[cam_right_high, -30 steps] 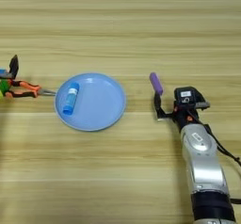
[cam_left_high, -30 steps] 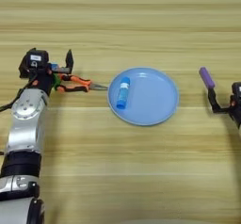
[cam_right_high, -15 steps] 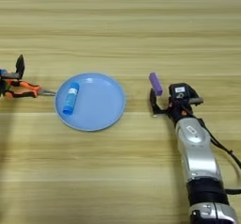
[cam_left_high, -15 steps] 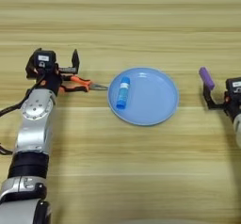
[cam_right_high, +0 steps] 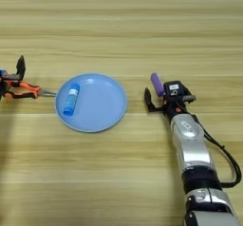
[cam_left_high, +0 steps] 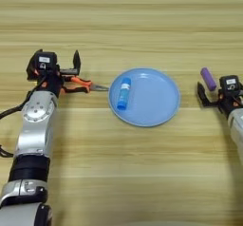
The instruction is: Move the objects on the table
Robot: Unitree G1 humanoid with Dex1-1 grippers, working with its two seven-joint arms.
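A round light blue plate (cam_left_high: 156,101) lies mid-table with a blue-and-white glue stick (cam_left_high: 123,93) resting on its left part. A small purple block (cam_right_high: 156,83) lies right of the plate. My right gripper (cam_right_high: 170,97) is open just in front of and to the right of the block, its left finger (cam_right_high: 148,101) close beside the block's near end, with nothing held. My left gripper (cam_left_high: 54,61) is open at the left, over the handles of the orange pliers (cam_left_high: 78,83), with nothing visibly gripped.
The pliers' metal tip (cam_left_high: 100,88) points at the plate's left rim. The wooden table (cam_left_high: 123,25) runs on bare beyond the things and toward me below the plate. A black cable (cam_right_high: 228,158) hangs beside my right forearm.
My right gripper has moved left and away from me, up to the purple block. My left gripper shifted slightly right over the pliers. Plate, glue stick and block have not moved.
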